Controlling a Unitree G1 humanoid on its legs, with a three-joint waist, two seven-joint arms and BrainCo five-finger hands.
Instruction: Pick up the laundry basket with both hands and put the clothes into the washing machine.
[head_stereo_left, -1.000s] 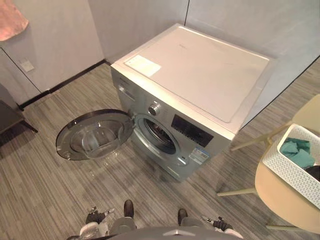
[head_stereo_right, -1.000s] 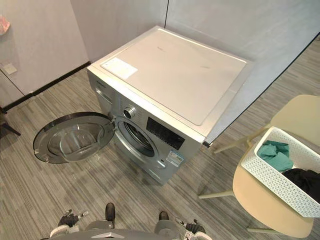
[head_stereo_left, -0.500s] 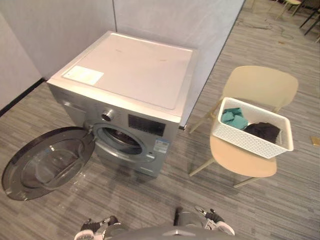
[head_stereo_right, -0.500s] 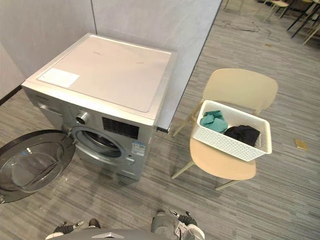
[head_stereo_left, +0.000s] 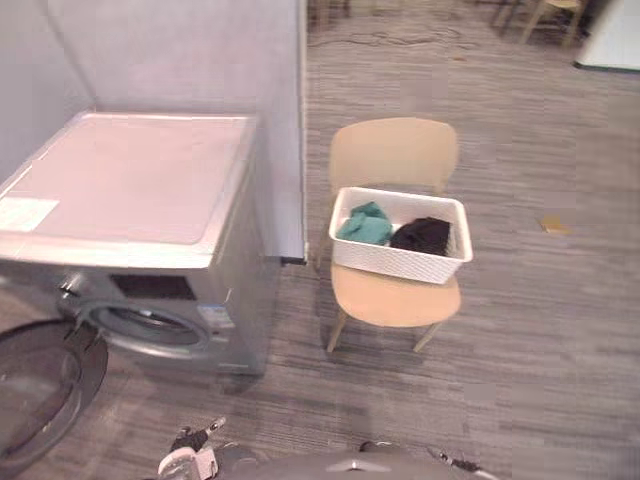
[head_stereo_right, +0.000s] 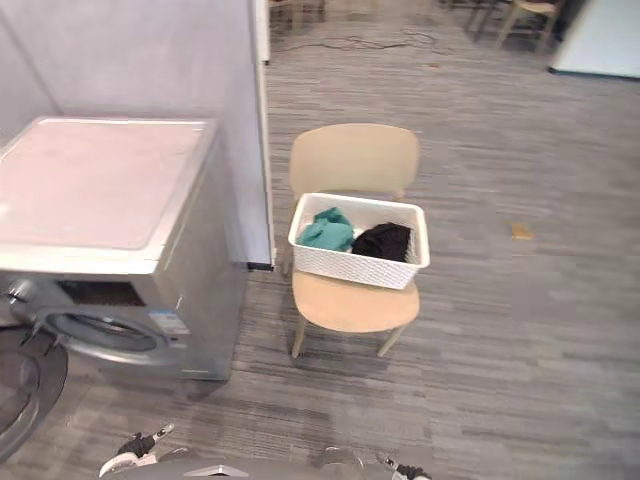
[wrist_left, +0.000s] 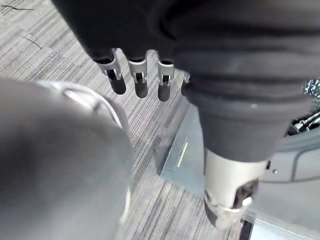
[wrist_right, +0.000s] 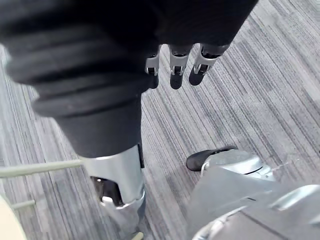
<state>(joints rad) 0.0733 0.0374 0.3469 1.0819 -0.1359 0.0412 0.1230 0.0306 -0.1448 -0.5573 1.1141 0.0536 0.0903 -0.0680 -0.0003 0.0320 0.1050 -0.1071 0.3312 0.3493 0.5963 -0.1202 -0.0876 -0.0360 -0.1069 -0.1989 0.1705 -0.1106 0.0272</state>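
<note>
A white perforated laundry basket (head_stereo_left: 400, 262) stands on the seat of a beige chair (head_stereo_left: 392, 155) in the middle of the head views. Inside it lie a teal garment (head_stereo_left: 365, 225) and a black garment (head_stereo_left: 421, 235). To the left stands the silver washing machine (head_stereo_left: 130, 190), its round door (head_stereo_left: 40, 390) swung open to the left and the drum opening (head_stereo_left: 150, 325) facing front. My left hand (wrist_left: 137, 75) hangs open over the floor, holding nothing. My right hand (wrist_right: 172, 62) also hangs open and empty, far from the basket.
A grey partition wall (head_stereo_left: 200, 60) ends right beside the chair's left side. A small brown scrap (head_stereo_left: 553, 226) lies on the striped floor to the right. Further chairs (head_stereo_left: 545, 10) and a loose cable (head_stereo_left: 400, 38) are at the back.
The camera has swung to the right: the chair and basket now sit mid-picture and the washing machine at the left edge. Both hands still hang low.
</note>
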